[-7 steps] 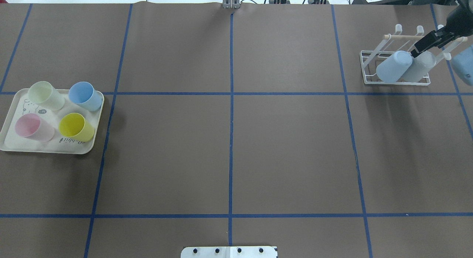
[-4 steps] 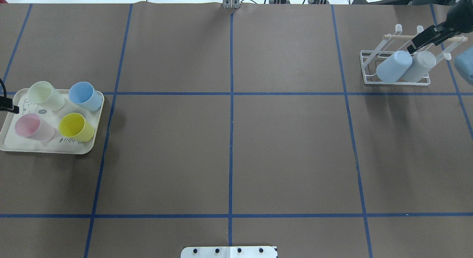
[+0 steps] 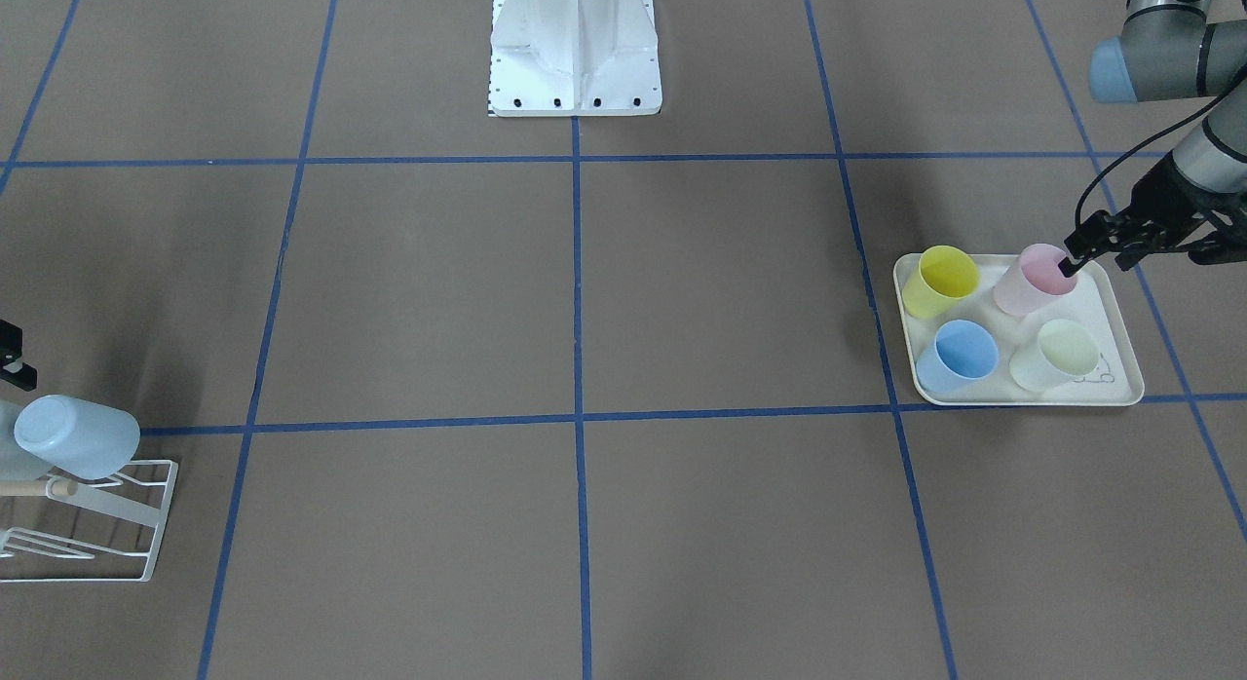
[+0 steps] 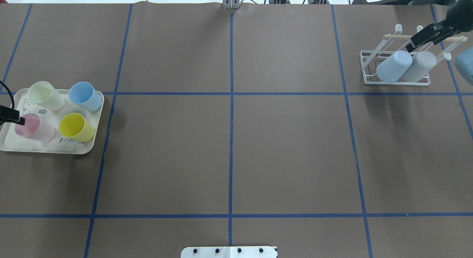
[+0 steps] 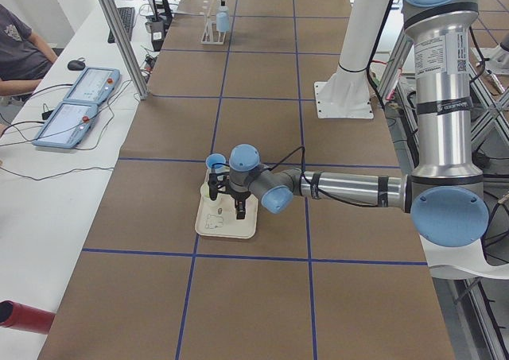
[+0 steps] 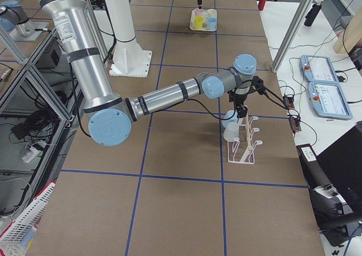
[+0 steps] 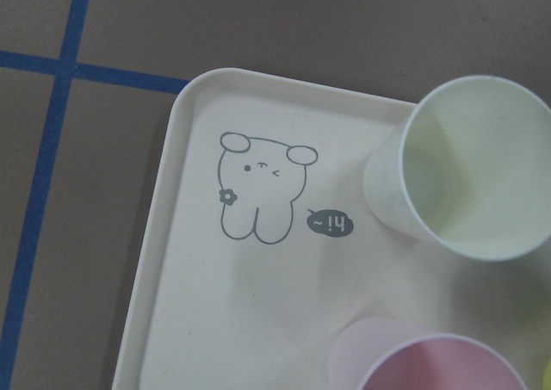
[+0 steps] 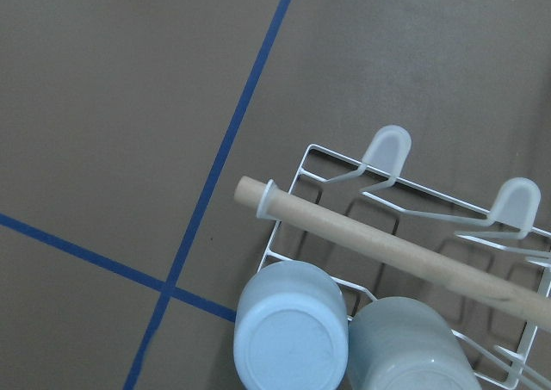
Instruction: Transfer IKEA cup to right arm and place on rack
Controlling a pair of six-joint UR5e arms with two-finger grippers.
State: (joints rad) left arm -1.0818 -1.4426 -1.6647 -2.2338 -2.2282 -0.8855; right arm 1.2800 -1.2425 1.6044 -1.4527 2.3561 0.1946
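- Front-facing view: at 3 o'clock the left gripper (image 3: 1097,261) hangs over the tray (image 3: 1023,400) with its fingers spread and nothing in its grip. One fingertip (image 3: 1071,266) sits at the rim of the pink cup (image 3: 1033,283), and I cannot tell whether it touches. The pink cup stands in the tray's 1 o'clock corner, the yellow cup (image 3: 940,281) at 11, the blue cup (image 3: 958,356) at 7 and the pale green cup (image 3: 1057,357) at 5. The rack (image 3: 97,524) is at 8 o'clock and carries a light blue cup (image 3: 78,436).
- Overhead view: at 9 o'clock one finger of the left gripper (image 4: 12,117) reaches the pink cup (image 4: 35,128) at that cup's 9 o'clock side. At 2 o'clock the right gripper (image 4: 425,36) hangs over the dowel (image 4: 397,37) of the rack (image 4: 397,83) and holds nothing. How far it is open cannot be told. The light blue cup (image 4: 393,67) and a grey-blue cup (image 4: 419,65) lean side by side on the prongs.
- Left side view: the left gripper (image 5: 226,205) has its two fingers wide apart above the tray (image 5: 227,231).
- Right side view: the right gripper (image 6: 241,106) is just above the rack (image 6: 244,151).
- Left wrist view: the pink cup (image 7: 430,364) is at 5 o'clock and the pale green cup (image 7: 461,170) at 3 o'clock.
- Right wrist view: the dowel (image 8: 387,244) crosses above the two cups, which touch at 6 o'clock.
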